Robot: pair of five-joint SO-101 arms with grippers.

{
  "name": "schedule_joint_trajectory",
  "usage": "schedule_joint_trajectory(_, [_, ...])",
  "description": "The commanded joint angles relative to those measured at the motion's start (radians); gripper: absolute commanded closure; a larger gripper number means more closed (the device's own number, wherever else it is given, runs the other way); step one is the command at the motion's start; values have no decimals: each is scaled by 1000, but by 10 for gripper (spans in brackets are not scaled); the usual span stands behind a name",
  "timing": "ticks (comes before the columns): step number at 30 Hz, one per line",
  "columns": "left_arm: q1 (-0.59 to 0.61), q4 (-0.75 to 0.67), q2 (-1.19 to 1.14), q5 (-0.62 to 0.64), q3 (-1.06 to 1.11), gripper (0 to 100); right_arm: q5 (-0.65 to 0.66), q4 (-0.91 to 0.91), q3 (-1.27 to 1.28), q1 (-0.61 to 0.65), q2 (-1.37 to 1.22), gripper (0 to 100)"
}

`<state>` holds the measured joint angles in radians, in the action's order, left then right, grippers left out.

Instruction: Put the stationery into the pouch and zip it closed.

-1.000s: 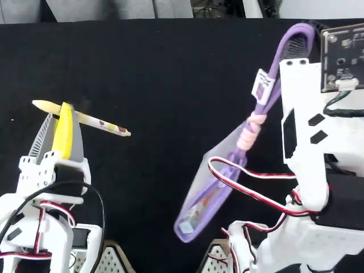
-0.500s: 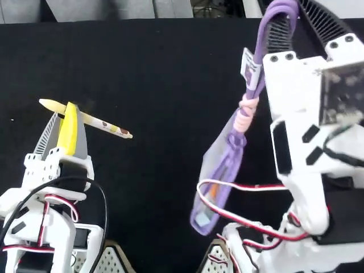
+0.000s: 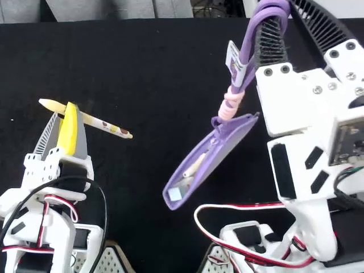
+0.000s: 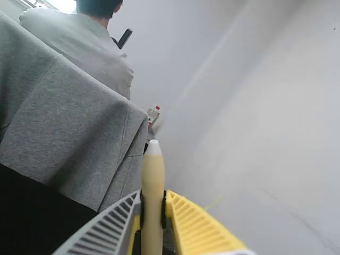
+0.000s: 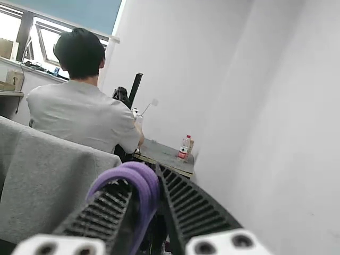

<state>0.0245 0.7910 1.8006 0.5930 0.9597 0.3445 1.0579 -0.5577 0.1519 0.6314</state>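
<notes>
Arms both angled up: I see left gripper lower left clamped on one pen, right gripper upper right clamped on strap of one pouch.

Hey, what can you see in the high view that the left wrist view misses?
The high view adds the purple pouch, hanging by its strap from the right gripper. The left wrist view adds a gray cloth and a white wall behind. Shared by both: the yellow pen clamped in the left gripper.
</notes>
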Motion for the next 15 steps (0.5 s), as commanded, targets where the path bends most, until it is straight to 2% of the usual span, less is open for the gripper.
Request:
schedule_joint_trajectory(1, [-10, -21, 5, 2, -8, 972, -9, -60, -41, 14, 7, 987])
schedule_joint_trajectory(15, [-10, -21, 5, 2, -5, 972, -11, -203, -44, 14, 7, 987])
